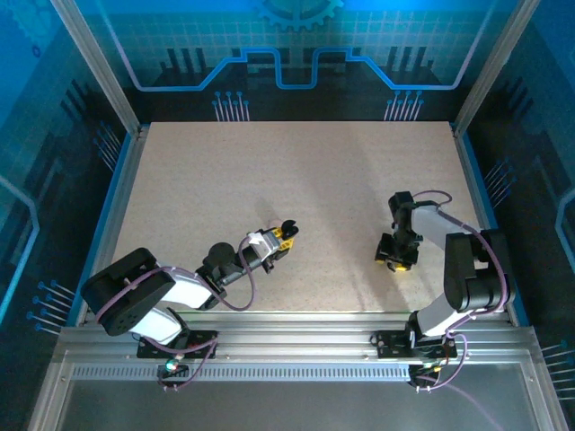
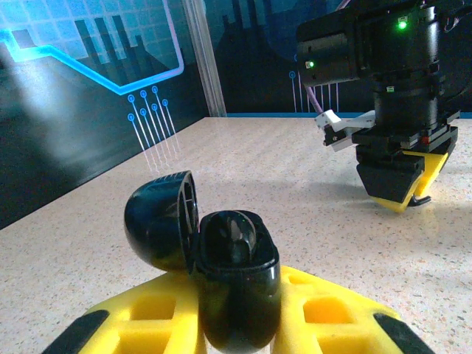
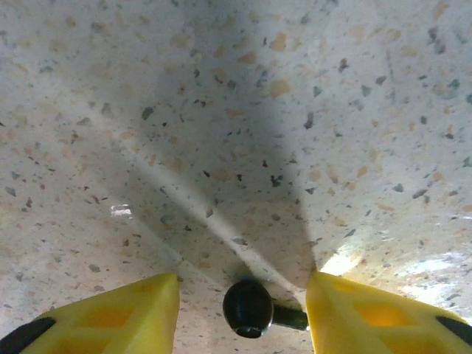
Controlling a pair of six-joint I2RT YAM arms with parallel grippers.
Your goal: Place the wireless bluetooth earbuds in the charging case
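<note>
View from above: left tool point(image 1: 280, 235), well above the speckled tabletop point(image 1: 296, 171), pinches a black charging case point(image 1: 287, 228); right tool point(image 1: 398, 260) points straight down, well apart to its right.

Left wrist view: case hinged open, lid point(image 2: 158, 217) tipped back.

Right wrist view: yellow fingers point(image 3: 110, 317) spread, black earbud point(image 3: 248, 307) lying on the tabletop between them, stem point(image 3: 289, 318) crosswise toward one finger, so the right arm is nearer. Blue-lit panels point(image 1: 296, 54) wall the tabletop.

Black charging case point(image 2: 237, 284), lid open; black earbud point(image 3: 248, 307).

Left claw point(image 1: 284, 233) clamped nearly shut, arm stretched level above the table, right claw point(image 1: 396, 261) pointing down, jaws partly apart
</note>
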